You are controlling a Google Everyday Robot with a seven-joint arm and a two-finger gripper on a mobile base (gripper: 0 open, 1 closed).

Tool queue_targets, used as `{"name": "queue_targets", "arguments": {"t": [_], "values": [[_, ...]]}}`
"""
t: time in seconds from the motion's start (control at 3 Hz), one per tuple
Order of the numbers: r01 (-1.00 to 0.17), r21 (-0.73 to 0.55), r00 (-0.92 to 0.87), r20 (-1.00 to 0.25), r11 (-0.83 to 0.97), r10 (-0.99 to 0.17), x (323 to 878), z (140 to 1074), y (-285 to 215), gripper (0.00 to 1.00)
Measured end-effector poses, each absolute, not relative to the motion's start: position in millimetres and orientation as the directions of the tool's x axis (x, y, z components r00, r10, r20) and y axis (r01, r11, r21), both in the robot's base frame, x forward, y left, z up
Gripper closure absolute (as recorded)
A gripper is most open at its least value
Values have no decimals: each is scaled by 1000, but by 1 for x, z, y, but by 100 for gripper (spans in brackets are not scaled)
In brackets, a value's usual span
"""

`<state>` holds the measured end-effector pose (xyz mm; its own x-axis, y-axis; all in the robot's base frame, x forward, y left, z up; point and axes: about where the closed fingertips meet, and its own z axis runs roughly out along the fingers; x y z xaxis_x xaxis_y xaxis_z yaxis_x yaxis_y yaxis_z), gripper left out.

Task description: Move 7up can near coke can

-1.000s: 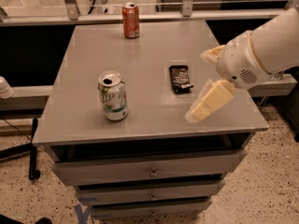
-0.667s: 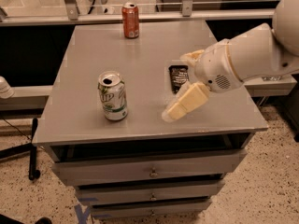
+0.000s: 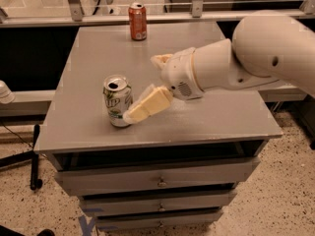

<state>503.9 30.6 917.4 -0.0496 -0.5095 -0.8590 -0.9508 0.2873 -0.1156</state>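
Observation:
The 7up can (image 3: 117,102), white and silver with green markings, stands upright near the front left of the grey table (image 3: 88,53). The coke can (image 3: 138,21), orange-red, stands upright at the table's far edge, well apart from it. My gripper (image 3: 142,87) is open just to the right of the 7up can. Its near finger (image 3: 147,105) reaches the can's right side, and its far finger (image 3: 160,59) is behind. The can is not between the fingers. I cannot tell whether the near finger touches it.
The table is a drawer cabinet with drawers (image 3: 157,181) below its front edge. A railing (image 3: 197,14) runs behind the far edge. My arm (image 3: 246,63) covers the table's right middle part.
My gripper has moved left across the table and now sits right beside the 7up can. The arm now hides the small black object that lay mid-table. Both cans have stayed put.

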Motion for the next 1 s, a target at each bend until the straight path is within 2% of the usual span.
{"name": "queue_targets", "arguments": {"t": [0.33,0.67,1.0], "values": [[-959,-77,-57,-890,273,-452,502,908,73,0],[-964,-36,-82,-902,264,-423,500,894,99,16],[-964,-14,-101,-905,266,-412,500,885,105,40]]}}
